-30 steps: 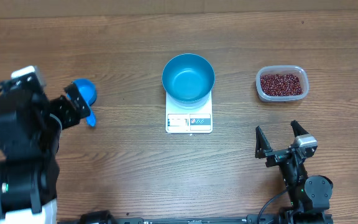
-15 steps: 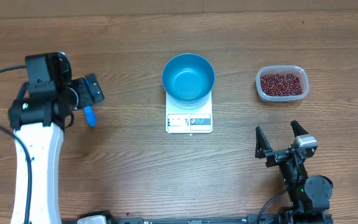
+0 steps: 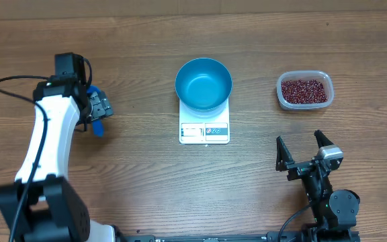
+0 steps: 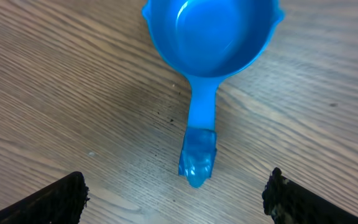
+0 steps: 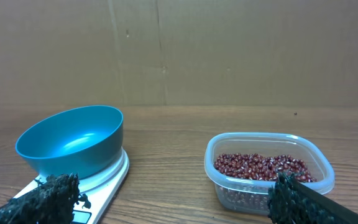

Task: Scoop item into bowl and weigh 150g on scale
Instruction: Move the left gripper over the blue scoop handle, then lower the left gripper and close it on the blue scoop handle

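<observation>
While the left jaws stand wide open over the scoop (image 4: pixel 211 43), the right jaws gape empty — bowl (image 3: pixel 203 84) sits on scale (image 3: pixel 204 132)

1. A wooden table (image 3: pixel 133 181) is filling the whole overhead view, its brown grain running left to right.
2. A plain brown cardboard sheet (image 5: pixel 229 50) is standing upright along the table's far edge, closing off the right wrist view.
3. Faint vertical creases are running down the cardboard.
4. Soft, even light is falling on the wood, casting only faint shadows.
</observation>
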